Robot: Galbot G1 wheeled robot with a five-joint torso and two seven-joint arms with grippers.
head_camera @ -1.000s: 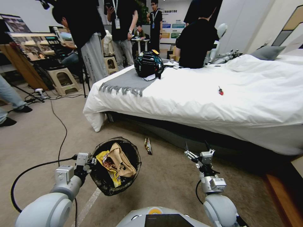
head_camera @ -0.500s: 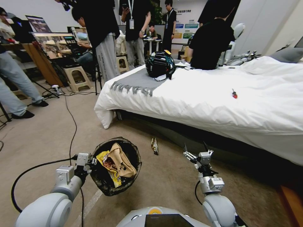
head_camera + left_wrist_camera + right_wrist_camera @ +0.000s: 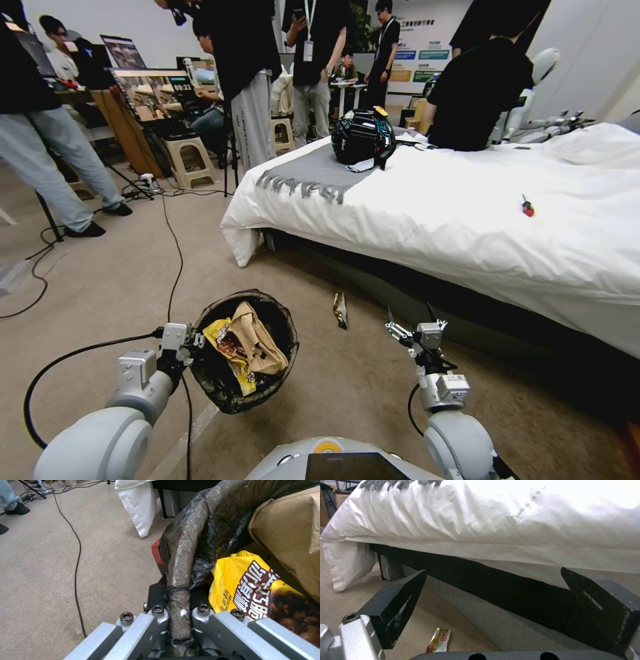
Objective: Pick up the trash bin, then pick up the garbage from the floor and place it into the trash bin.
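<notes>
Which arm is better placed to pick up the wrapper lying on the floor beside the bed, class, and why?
The right. The right gripper is open, empty and nearest the wrapper, which also shows between its fingers in the right wrist view. The left gripper is clamped on the trash bin rim.

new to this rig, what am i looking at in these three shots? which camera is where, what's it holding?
A wheeled robot with two arms. The wide shot comes from its head camera, looking down at a carpeted floor beside a bed.

The left gripper is shut on the rim of the trash bin, lined with a black bag. The left wrist camera shows that grip up close: jaws clamped on the bag-covered rim. Inside lie a yellow snack wrapper and a brown paper scrap.

The right gripper is open and holds nothing. Its wrist camera looks between the spread jaws at one snack wrapper lying on the floor by the bed.
</notes>
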